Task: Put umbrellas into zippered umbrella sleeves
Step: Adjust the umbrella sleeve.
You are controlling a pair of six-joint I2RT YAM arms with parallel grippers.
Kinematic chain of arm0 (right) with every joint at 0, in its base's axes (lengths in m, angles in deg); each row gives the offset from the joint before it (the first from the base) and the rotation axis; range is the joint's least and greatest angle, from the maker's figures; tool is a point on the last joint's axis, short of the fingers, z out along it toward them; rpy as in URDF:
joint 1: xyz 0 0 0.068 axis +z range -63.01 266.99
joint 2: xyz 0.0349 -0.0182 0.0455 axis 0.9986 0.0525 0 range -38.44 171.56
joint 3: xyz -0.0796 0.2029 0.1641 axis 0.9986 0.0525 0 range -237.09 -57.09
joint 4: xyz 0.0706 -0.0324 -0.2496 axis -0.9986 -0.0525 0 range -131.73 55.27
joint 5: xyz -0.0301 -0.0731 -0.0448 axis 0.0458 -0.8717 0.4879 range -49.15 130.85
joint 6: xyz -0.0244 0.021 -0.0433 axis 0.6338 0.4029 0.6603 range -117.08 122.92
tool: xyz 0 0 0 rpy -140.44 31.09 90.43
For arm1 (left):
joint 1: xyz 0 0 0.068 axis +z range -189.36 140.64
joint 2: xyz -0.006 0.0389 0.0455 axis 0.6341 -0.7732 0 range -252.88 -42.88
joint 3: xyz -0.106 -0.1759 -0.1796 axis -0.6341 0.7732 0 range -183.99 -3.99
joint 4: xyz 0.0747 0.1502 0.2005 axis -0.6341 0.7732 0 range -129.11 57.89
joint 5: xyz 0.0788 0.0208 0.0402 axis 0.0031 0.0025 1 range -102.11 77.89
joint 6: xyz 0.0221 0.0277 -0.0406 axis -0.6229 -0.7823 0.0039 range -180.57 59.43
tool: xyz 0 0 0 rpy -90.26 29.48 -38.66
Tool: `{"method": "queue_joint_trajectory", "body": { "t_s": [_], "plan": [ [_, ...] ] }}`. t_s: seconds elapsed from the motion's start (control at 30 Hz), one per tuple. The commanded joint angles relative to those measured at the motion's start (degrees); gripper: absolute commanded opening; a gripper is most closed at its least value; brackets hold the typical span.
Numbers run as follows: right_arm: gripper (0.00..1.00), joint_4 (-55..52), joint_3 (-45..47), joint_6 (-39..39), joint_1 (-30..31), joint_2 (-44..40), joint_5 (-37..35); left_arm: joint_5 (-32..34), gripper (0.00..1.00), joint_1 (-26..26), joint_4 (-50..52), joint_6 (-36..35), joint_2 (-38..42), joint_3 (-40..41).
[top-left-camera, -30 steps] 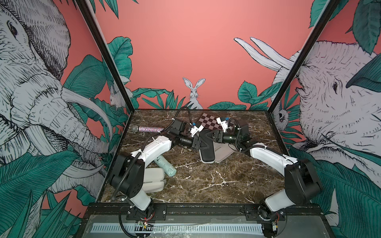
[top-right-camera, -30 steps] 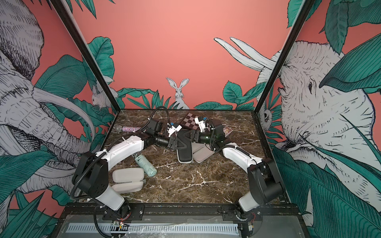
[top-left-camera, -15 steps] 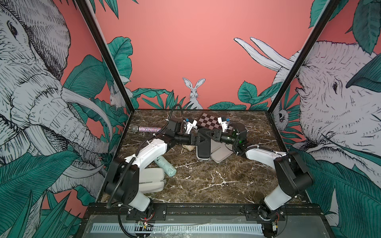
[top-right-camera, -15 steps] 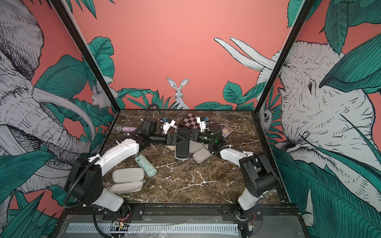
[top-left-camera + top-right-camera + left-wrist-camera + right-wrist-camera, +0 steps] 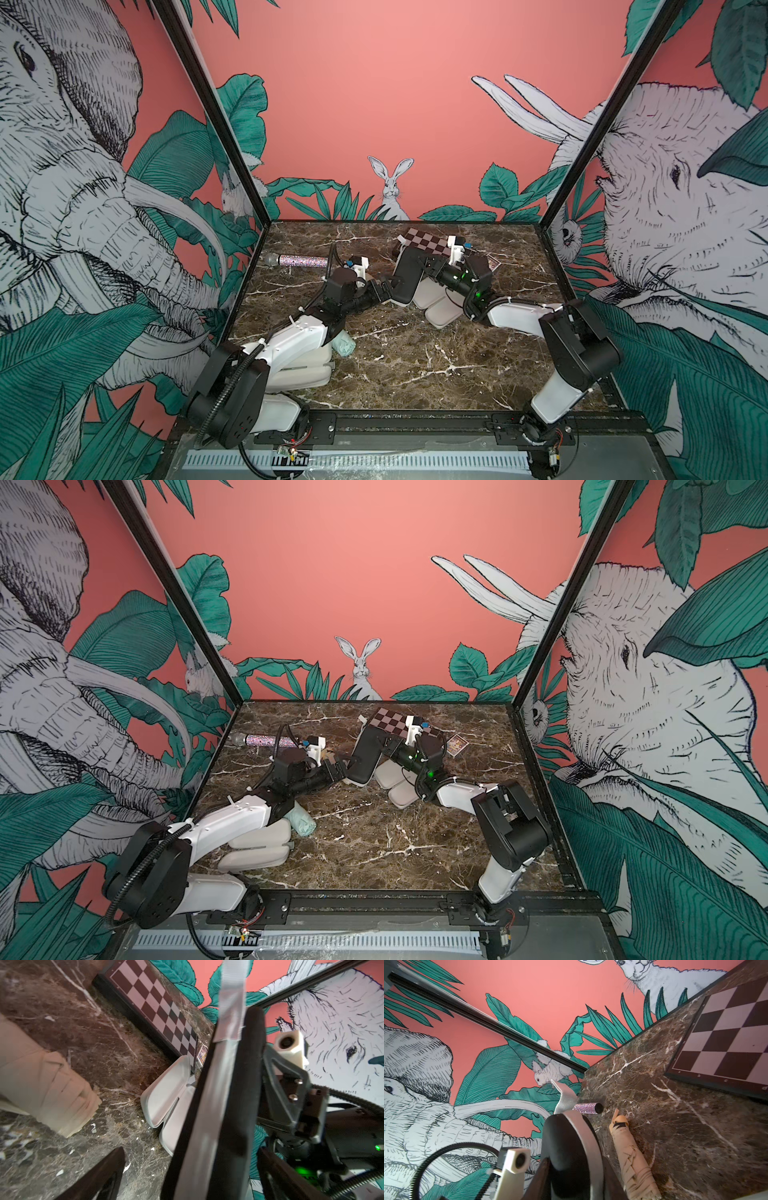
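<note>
Coral jungle-mural walls [image 5: 395, 104], brown marble tabletop [image 5: 415, 353]

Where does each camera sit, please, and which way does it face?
Top views: high over the front edge, looking down at the table; left arm and right arm show in full.
Left wrist: low, facing rightward past the black case to the chessboard; open left gripper shows.
Right wrist: low, facing leftward to the microphone; right gripper holds the black case.
Shared: both wrist views see black case, chessboard, tan umbrella.

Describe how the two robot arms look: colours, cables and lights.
Both have white shell links and black joints. The left arm carries a black ribbed cable; the right arm shows green lights near its wrist. White camera blocks sit at the wrists. The fingers are dark.
</note>
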Motion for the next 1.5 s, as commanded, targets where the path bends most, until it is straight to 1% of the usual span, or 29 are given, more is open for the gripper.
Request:
{"method": "queue_joint_trajectory", "body": {
  "t_s": [0.0,0.03,0.1,0.17,0.2,0.23,0.3,0.33,0.47,0.57,0.63,0.77,0.8,0.83,0.87,0.9,0.97,1.0,1.1,1.13,1.17,1.2,1.27,1.3,1.33,1.4,1.47],
  "plan": [
    [0.10,9.2,-2.5,-7.8,0.8,0.3,-3.9,2.5,0.97,-1.7,-10.8,5.6,0.5,0.4],
    [0.10,9.3,-2.9,-8.2,0.9,0.2,-3.9,2.6,0.94,-2.4,-11.9,5.7,0.3,0.3],
    [0.10,9.6,-3.3,-9.4,1.0,0.2,-4.0,3.7,0.87,-2.9,-14.0,6.5,0.5,1.1],
    [0.11,8.7,-3.5,-10.7,1.0,-0.3,-4.1,5.1,0.73,-2.8,-16.9,7.7,0.9,2.1],
    [0.13,8.0,-3.4,-11.3,1.1,-0.6,-4.2,5.4,0.69,-2.9,-17.1,7.9,1.2,2.0],
    [0.14,6.9,-3.5,-11.7,1.0,-0.9,-4.3,5.3,0.68,-2.9,-16.4,8.0,1.3,1.3],
    [0.16,5.3,-3.5,-11.9,1.1,-1.4,-4.2,2.7,0.69,-2.9,-15.6,7.8,0.5,-0.8],
    [0.16,5.5,-3.4,-13.3,1.1,-1.5,-4.5,1.7,0.70,-3.0,-16.4,8.4,-0.1,-1.4],
    [0.16,6.6,-2.2,-14.5,1.2,-1.9,-7.0,1.1,0.80,-3.2,-18.1,10.7,-1.0,-1.9],
    [0.15,7.9,-1.6,-15.2,1.2,-1.8,-9.1,0.8,0.81,-3.7,-18.2,10.8,-1.1,-1.6],
    [0.15,8.3,-1.9,-15.8,1.2,-1.4,-9.2,1.0,0.76,-4.0,-19.1,11.0,-1.4,-1.6],
    [0.15,10.5,-1.9,-18.4,1.5,0.3,-9.7,-0.1,0.60,-4.4,-21.5,11.9,-3.1,-2.7],
    [0.15,11.3,-1.7,-19.3,1.6,0.7,-9.8,-0.3,0.59,-4.4,-22.3,12.3,-3.6,-2.8],
    [0.15,11.9,-1.5,-20.1,1.6,0.9,-10.0,-0.7,0.66,-4.4,-23.2,13.0,-4.2,-2.8],
    [0.15,12.7,-1.0,-20.9,1.7,1.2,-10.3,-1.3,0.78,-4.5,-23.7,13.4,-4.7,-3.0],
    [0.15,13.6,-0.7,-22.0,1.7,1.5,-10.7,-1.8,0.83,-4.5,-23.8,13.4,-5.0,-3.1],
    [0.14,15.8,-0.1,-23.6,1.7,2.0,-11.7,-2.4,0.84,-5.0,-22.7,12.6,-5.0,-3.1],
    [0.13,16.1,0.1,-24.0,1.7,2.0,-11.9,-2.5,0.80,-5.0,-22.4,12.2,-4.9,-2.9],
    [0.15,14.6,-0.2,-23.3,1.7,1.6,-11.2,-2.1,0.52,-5.0,-21.9,11.5,-3.9,-1.9],
    [0.18,14.0,-0.1,-22.7,1.7,1.4,-10.9,-1.2,0.45,-5.0,-21.4,11.0,-3.2,-1.5],
    [0.25,13.4,0.4,-22.1,1.7,0.9,-10.7,-0.1,0.40,-4.9,-20.3,10.2,-2.5,-1.4],
    [0.32,12.7,0.9,-21.2,1.7,0.4,-10.4,0.4,0.39,-4.8,-18.9,9.4,-1.8,-1.5],
    [0.56,9.4,2.5,-17.5,1.6,-1.9,-8.8,1.0,0.36,-4.6,-15.4,7.9,-0.7,-2.6],
    [0.63,7.1,3.3,-14.3,1.6,-3.4,-7.4,1.4,0.34,-4.6,-14.8,8.1,-0.7,-2.9],
    [0.69,3.9,4.4,-8.4,1.7,-4.7,-5.5,1.8,0.33,-4.4,-14.8,8.8,-1.0,-3.3],
    [0.71,-5.9,7.3,2.8,2.1,-10.1,-3.7,2.9,0.31,-4.0,-14.9,10.7,-1.8,-3.6],
    [0.72,-11.3,11.6,11.9,3.6,-15.0,-5.3,3.4,0.30,-3.7,-16.1,11.4,-2.7,-3.8]
  ]
}}
